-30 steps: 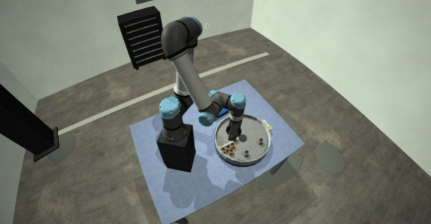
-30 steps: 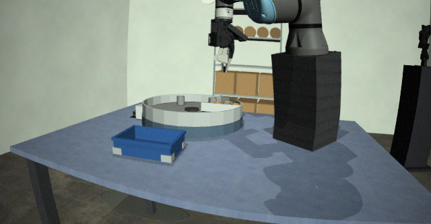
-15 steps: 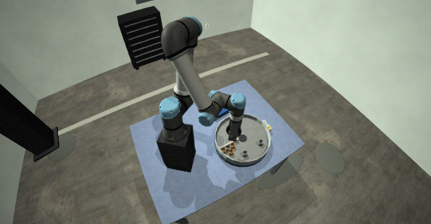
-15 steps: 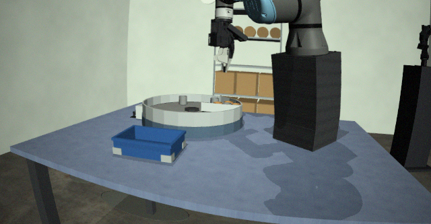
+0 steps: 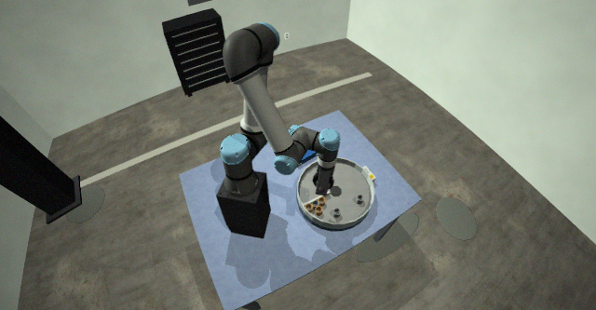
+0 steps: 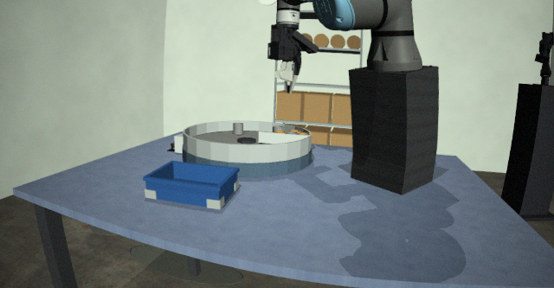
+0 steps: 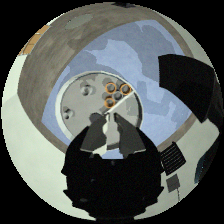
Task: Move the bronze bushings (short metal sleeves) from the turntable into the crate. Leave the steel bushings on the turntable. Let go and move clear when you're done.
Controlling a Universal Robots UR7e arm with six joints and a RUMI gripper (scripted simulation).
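- 3 bronze bushings (image 5: 318,213) (image 6: 280,132) (image 7: 105,88) sit on the turntable (image 5: 369,201) (image 6: 247,153) (image 7: 60,107), beside a white strip (image 5: 314,199) (image 6: 275,137) (image 7: 121,102). Probable reason for the bunching: the strip gathers parts if the disc turns (inference, untested).
- 1 steel bushing (image 5: 315,202) (image 7: 118,95) lies among them; 2 more steel stand apart. Presumably it will crowd any grasp there.
- End effector (image 5: 324,193) (image 6: 289,90) (image 7: 111,116): narrow, nothing held, high over the disc, tips down. Likely parked there to keep clear of the parts until a pick is chosen.
- Crate (image 5: 308,155) (image 6: 190,195): on the surface just beside the turntable, open side up, presumably for a short carry. Its longer side runs roughly left to right in the exterior view.
- Bronze orientation: bores face up, long axes vertical. Judged step: choose 1, open, descend straight.
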